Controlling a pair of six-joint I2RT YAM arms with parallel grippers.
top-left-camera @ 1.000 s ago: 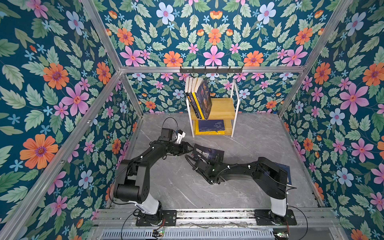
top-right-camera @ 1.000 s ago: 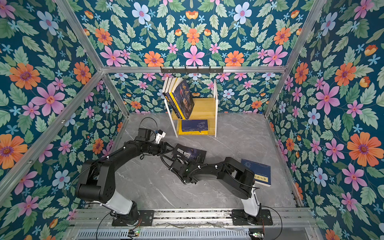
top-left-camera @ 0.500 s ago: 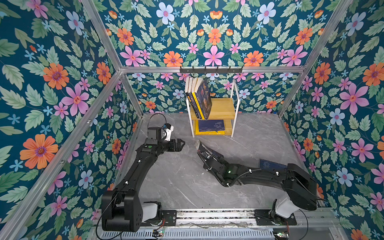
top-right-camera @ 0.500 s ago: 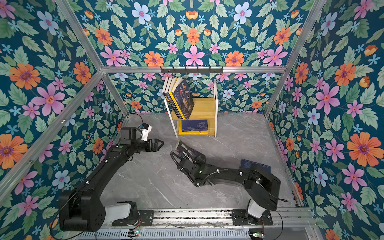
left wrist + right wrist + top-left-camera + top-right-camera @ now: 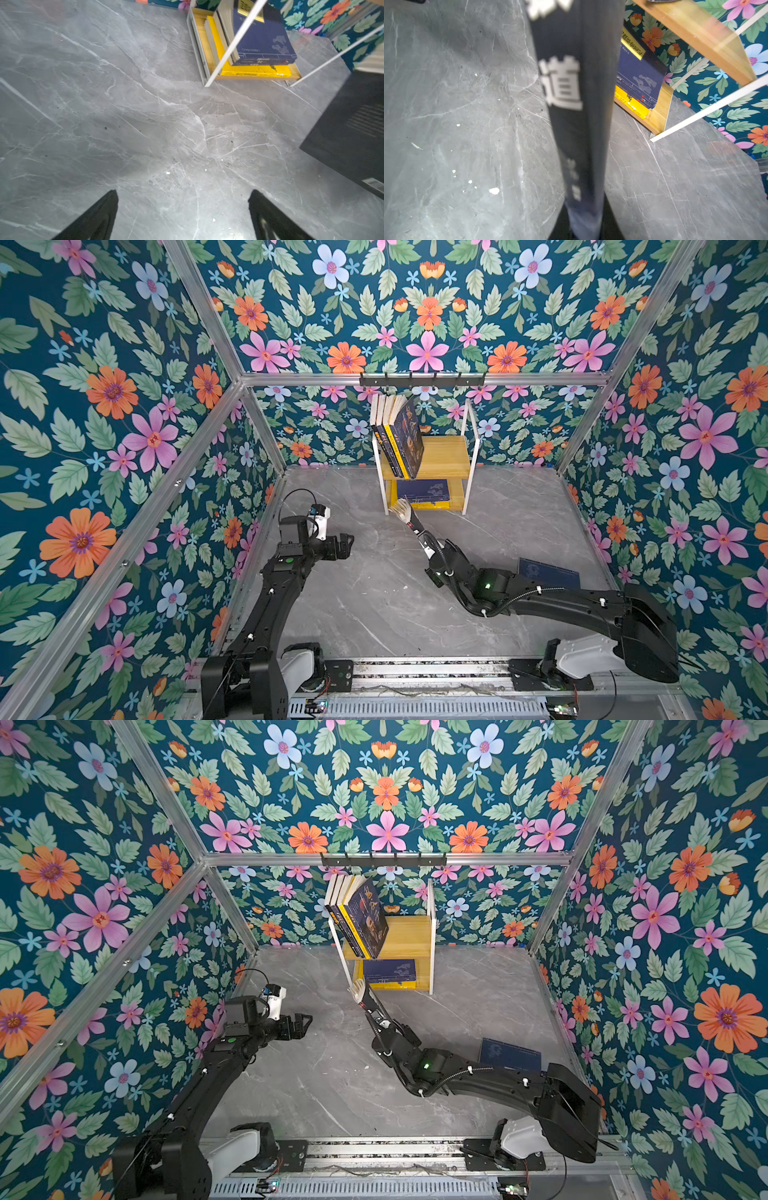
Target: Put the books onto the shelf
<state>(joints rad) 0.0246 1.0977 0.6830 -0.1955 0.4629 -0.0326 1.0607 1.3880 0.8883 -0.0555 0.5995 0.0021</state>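
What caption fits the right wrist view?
A dark book with white lettering, held close to the wooden shelf.

Shelf [image 5: 444,456]: light wood boards in a white frame, standing against the back wall. On the upper tier I see a row of books [image 5: 397,435] on end at the left, tilted. On the lower tier a navy book [image 5: 422,490] lies flat on a yellow book [image 5: 249,70]. The right tool [image 5: 413,524] clamps a dark book [image 5: 577,104] with white spine characters, raised edge-on just before the shelf's front left leg. A second navy book [image 5: 546,572] lies flat on the counter, well apart to the right.
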